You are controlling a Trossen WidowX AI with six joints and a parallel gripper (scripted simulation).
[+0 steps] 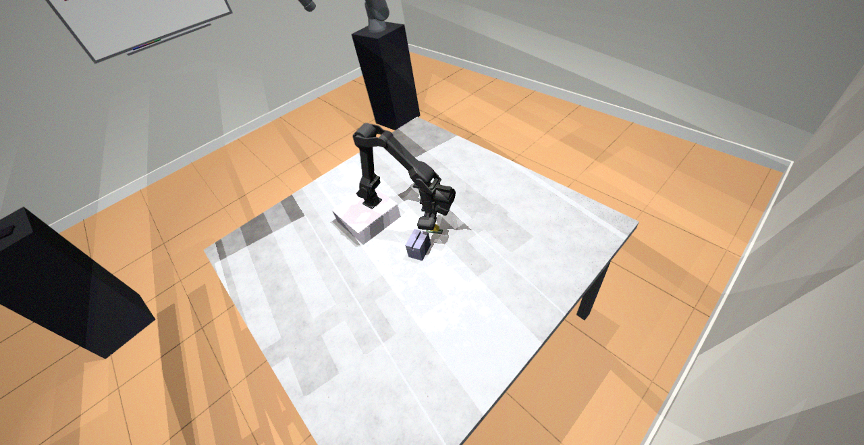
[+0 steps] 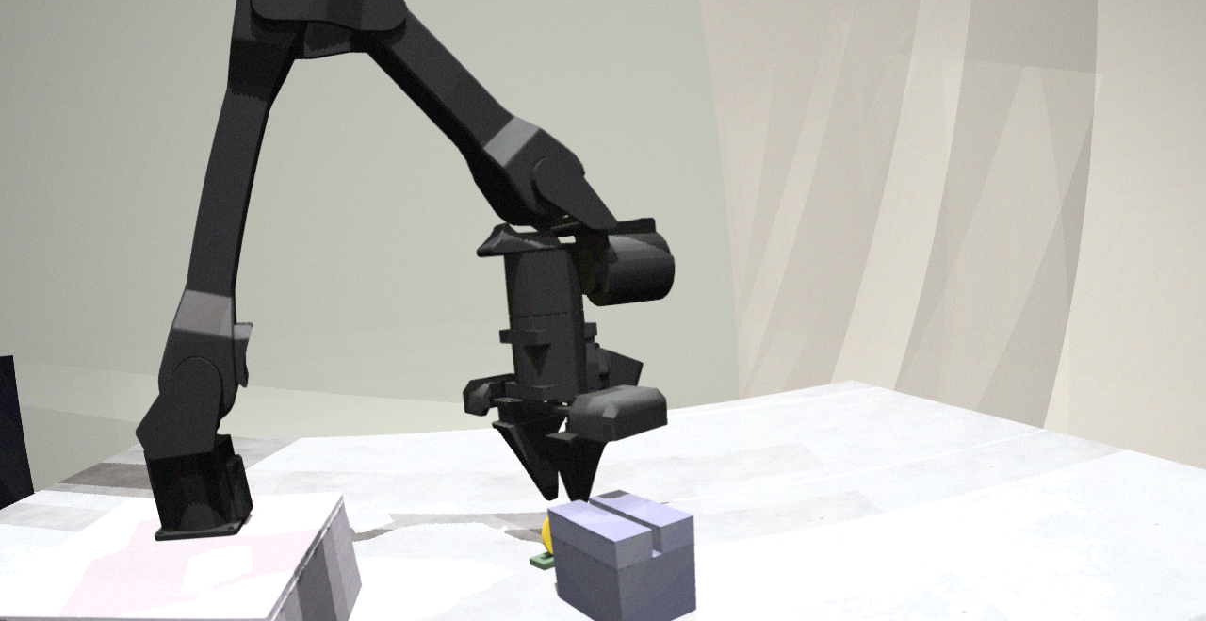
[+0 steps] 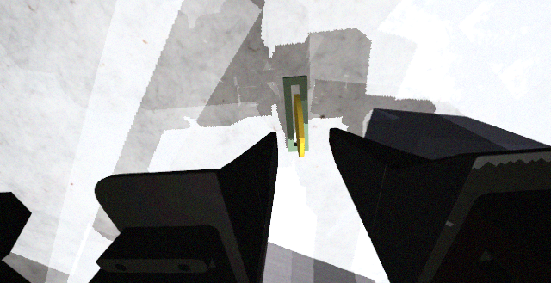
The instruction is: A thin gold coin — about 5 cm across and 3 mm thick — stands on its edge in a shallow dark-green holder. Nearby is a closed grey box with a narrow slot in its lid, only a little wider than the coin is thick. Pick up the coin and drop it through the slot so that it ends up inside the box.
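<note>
The gold coin (image 1: 436, 228) (image 2: 546, 534) (image 3: 300, 124) stands on edge in the dark-green holder (image 2: 542, 561) (image 3: 289, 115). In the wrist view it leans slightly within the slot. My gripper (image 2: 567, 499) (image 3: 302, 137) points down above the coin, partly open with nothing between its fingers. The coin lines up with the gap between the fingertips in the wrist view. The grey box (image 1: 416, 246) (image 2: 624, 583) (image 3: 413, 128) is closed, with a narrow slot across its lid. In the exterior view it hides part of the coin and holder.
The arm's base stands on a white block (image 1: 367, 225) (image 2: 324, 566) beside the box. The box is close to the holder, and in the wrist view it shows behind the right finger. In the room stand dark pedestals (image 1: 389, 80) (image 1: 72, 288), one carrying another grey arm.
</note>
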